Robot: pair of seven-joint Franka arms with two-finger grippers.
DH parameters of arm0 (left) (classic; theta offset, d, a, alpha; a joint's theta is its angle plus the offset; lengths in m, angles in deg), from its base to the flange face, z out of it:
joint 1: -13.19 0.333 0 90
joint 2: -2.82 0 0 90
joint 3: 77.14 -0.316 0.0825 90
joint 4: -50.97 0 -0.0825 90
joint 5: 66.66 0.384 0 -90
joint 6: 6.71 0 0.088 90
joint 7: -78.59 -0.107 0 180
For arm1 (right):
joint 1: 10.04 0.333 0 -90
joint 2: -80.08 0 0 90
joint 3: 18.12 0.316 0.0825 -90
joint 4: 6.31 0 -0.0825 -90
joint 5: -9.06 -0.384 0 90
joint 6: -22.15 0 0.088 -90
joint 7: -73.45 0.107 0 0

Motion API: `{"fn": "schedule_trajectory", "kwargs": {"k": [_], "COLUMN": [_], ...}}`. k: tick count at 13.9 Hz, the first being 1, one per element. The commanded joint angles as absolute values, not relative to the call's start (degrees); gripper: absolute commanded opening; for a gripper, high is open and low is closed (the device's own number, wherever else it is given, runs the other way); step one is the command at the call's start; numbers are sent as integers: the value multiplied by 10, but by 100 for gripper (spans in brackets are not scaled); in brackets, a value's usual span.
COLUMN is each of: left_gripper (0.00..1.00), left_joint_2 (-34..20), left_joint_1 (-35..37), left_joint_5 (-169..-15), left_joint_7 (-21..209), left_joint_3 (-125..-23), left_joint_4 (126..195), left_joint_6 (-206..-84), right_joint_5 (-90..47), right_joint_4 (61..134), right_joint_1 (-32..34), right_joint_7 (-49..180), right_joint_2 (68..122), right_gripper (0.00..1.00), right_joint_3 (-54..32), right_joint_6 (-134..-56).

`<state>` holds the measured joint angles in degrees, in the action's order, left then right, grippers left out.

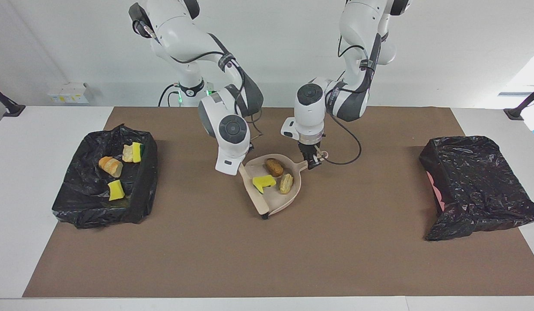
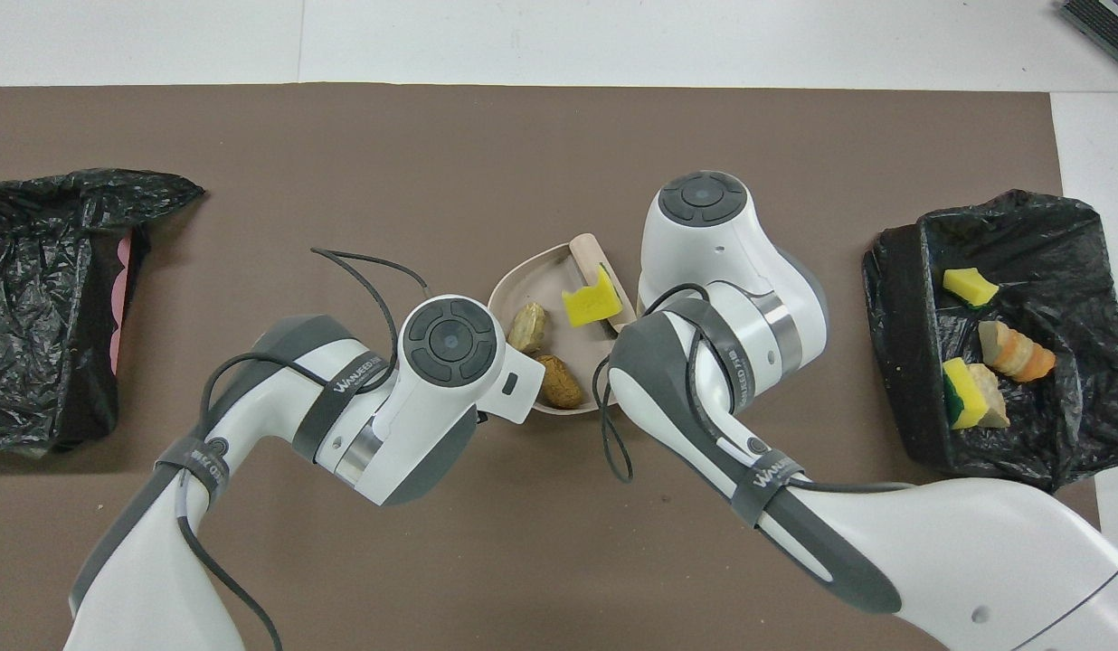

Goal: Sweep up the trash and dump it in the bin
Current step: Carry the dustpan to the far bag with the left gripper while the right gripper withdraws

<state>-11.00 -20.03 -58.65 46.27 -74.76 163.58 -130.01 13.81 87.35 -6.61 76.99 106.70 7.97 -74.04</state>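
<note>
The beige dustpan (image 1: pixel 293 196) (image 2: pixel 514 287) lies mid-table with three pieces of trash in it: a yellow sponge chunk (image 1: pixel 263 182) (image 2: pixel 592 303) and two tan-brown lumps (image 1: pixel 274 167) (image 2: pixel 559 382). My left gripper (image 1: pixel 312 163) is shut on the dustpan's handle. My right gripper (image 1: pixel 244 166) is shut on the beige brush (image 1: pixel 255 196) (image 2: pixel 588 253), which lies along the pan's open mouth, right beside the sponge. In the overhead view both wrists hide the fingers. Three more scraps (image 1: pixel 110 165) (image 2: pixel 1011 348) lie in the black-lined bin (image 1: pixel 139 203) (image 2: pixel 894 344) at the right arm's end.
A second crumpled black bag (image 1: pixel 478 185) (image 2: pixel 52 298) with a pink edge showing lies at the left arm's end of the brown mat (image 1: pixel 336 259). Small boxes (image 1: pixel 70 93) sit on the white table near the wall.
</note>
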Motion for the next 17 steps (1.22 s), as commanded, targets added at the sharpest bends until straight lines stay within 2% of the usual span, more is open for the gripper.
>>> {"fn": "schedule_trajectory", "kwargs": {"k": [1, 4, 9, 15, 17], "left_gripper": [0, 0, 0, 0, 0], "left_joint_2": [-102, -104, -104, -101, -100], "left_joint_1": [-199, -192, -155, -127, -104], "left_joint_5": [-585, -585, -615, -653, -674], "left_joint_7": [459, 455, 433, 403, 357], "left_joint_3": [-749, -749, -747, -747, -747], "left_joint_4": [1664, 1659, 1657, 1652, 1635], "left_joint_6": [-1322, -1321, -1345, -1377, -1364], "right_joint_5": [112, 114, 121, 117, 112], "right_joint_4": [885, 869, 867, 871, 895], "right_joint_1": [-71, -83, -125, -128, -118], "right_joint_7": [772, 771, 764, 773, 841], "right_joint_2": [1054, 1050, 1001, 952, 934], "right_gripper": [0, 0, 0, 0, 0], "right_joint_3": [84, 84, 83, 82, 84], "right_joint_6": [-737, -713, -679, -649, -652]}}
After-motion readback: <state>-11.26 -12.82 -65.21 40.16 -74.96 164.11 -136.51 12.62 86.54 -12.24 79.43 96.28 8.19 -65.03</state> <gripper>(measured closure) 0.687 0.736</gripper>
